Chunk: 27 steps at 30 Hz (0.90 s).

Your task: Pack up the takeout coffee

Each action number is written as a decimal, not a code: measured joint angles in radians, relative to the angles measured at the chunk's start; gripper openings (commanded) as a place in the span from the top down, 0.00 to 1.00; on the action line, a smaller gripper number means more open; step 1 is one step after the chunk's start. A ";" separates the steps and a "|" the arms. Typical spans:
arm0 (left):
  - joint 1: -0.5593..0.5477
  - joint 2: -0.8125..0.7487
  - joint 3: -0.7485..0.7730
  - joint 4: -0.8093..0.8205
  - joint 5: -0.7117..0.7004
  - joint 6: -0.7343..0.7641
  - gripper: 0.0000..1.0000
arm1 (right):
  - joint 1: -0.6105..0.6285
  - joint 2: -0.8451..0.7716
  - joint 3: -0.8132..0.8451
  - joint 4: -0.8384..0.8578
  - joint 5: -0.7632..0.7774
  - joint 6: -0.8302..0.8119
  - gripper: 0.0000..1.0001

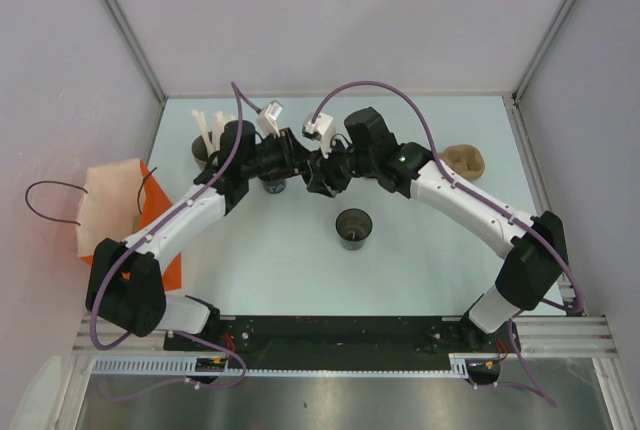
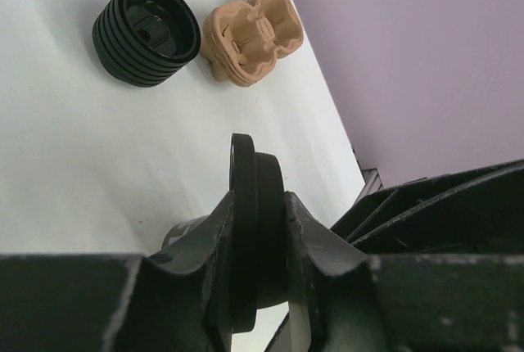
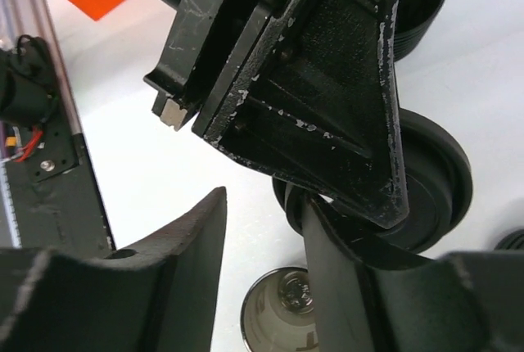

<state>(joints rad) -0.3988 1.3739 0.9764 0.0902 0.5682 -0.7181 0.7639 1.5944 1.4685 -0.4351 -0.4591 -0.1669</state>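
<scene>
Okay, closest in: the left gripper (image 2: 259, 209) is clamped on the black lid (image 2: 250, 164), pinching the thin disc across its two flat faces. My read is that this leaves the rim free for the other arm to steady or take it before capping. The lid is smooth, glossy plastic, round, with a stepped raised rim. The right gripper (image 3: 262, 213) faces it with jaws apart and nothing held. One scuffed, paint-chipped finger sits just beside the lid's edge; whether they touch can't be told. Under the pair an open cup (image 3: 282, 319) stands upright on the white table (image 1: 280, 270), with a round mouth, a pale shiny inside and something small and metallic at the bottom. Its outer wall is mostly hidden. It is probably the takeout coffee's cup, parked mid-table for lidding. If so, the coffee is in two pieces, lid in the air and cup below, and not bagged yet. Farther out and well apart is a stack of black cup (image 2: 147, 29) lids, with nested rims that look like ribs and a glossy inside. Beyond that is a tan moulded-pulp carrier (image 2: 252, 34), matte and fibrous with lobed pockets. Off left are the straw cup (image 1: 207, 150) with white straws and a beige-and-orange bag (image 1: 110, 205) with thin black loop handles, likely the packing target.
</scene>
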 measured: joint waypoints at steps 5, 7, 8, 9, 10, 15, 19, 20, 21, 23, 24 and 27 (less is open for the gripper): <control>0.006 0.000 -0.003 -0.010 0.002 0.000 0.85 | 0.020 0.008 0.000 0.007 0.080 -0.008 0.77; 0.008 0.000 -0.005 -0.010 0.003 0.000 0.85 | 0.025 0.011 0.000 0.010 0.110 -0.011 0.83; 0.008 0.000 -0.006 -0.009 0.003 0.000 0.85 | 0.027 0.013 0.001 0.011 0.123 -0.011 0.89; 0.009 0.000 -0.008 -0.008 0.003 -0.001 0.84 | 0.029 0.015 0.001 0.013 0.134 -0.010 0.92; 0.010 0.000 -0.009 -0.008 0.002 0.000 0.80 | 0.031 0.016 0.001 0.014 0.142 -0.011 0.96; 0.017 0.000 -0.013 -0.002 0.006 -0.009 0.56 | 0.042 0.017 0.001 0.016 0.175 -0.012 1.00; 0.029 -0.004 -0.013 0.012 0.015 -0.018 0.37 | 0.053 0.017 0.001 0.013 0.171 -0.026 1.00; 0.032 -0.008 -0.013 0.014 0.017 -0.021 0.36 | 0.055 0.017 0.001 0.010 0.168 -0.030 1.00; 0.037 -0.014 -0.013 0.017 0.019 -0.024 0.35 | 0.056 0.017 0.001 0.005 0.163 -0.037 1.00; 0.050 -0.027 -0.013 0.023 0.022 -0.024 0.33 | 0.057 0.016 0.001 -0.006 0.151 -0.050 1.00; 0.057 -0.035 -0.013 0.025 0.022 -0.024 0.31 | 0.057 0.014 0.001 -0.013 0.143 -0.056 1.00; 0.076 -0.057 -0.013 0.030 0.023 -0.016 0.22 | 0.050 0.002 0.001 -0.039 0.117 -0.077 1.00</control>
<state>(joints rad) -0.3225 1.3170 0.9630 0.1200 0.5915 -0.7338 0.8139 1.5959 1.4696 -0.4736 -0.3420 -0.2440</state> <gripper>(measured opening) 0.724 0.022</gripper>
